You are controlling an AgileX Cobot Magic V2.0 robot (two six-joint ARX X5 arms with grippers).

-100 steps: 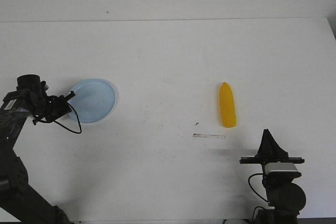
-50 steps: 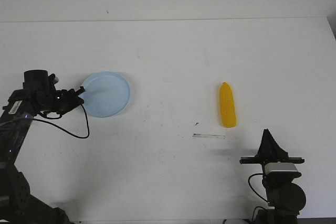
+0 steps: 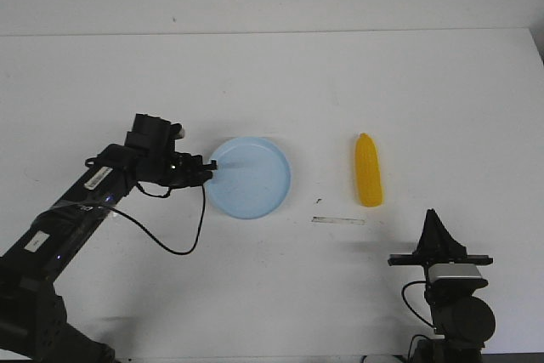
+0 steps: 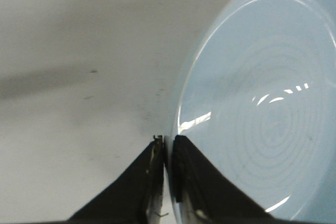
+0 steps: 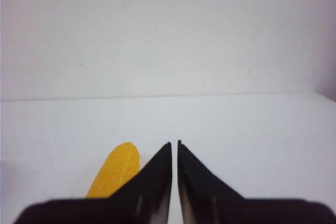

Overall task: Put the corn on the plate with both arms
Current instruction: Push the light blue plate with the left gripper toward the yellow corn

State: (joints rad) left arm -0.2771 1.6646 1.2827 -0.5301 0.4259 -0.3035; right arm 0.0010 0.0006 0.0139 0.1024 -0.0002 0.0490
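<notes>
The pale blue round plate [image 3: 252,176] is held up above the white table, near its middle. My left gripper [image 3: 206,168] is shut on its left rim; in the left wrist view the plate [image 4: 262,108] has its rim pinched between the black fingers of the left gripper [image 4: 167,141]. The yellow corn [image 3: 368,171] lies on the table to the right of the plate, tapered tip pointing away. My right gripper [image 3: 432,217] is held above the table at the front right, behind the corn, shut with nothing in it. In the right wrist view the corn [image 5: 116,171] shows beside the right gripper [image 5: 174,144].
A thin strip of tape or a scuff [image 3: 338,221] marks the table between the corn and my right arm. The table's far edge [image 3: 272,33] meets a white wall.
My left arm has lifted the plate and carried it rightward over the table, from the far left to near the middle, closer to the corn. The right arm and the corn stayed still.
</notes>
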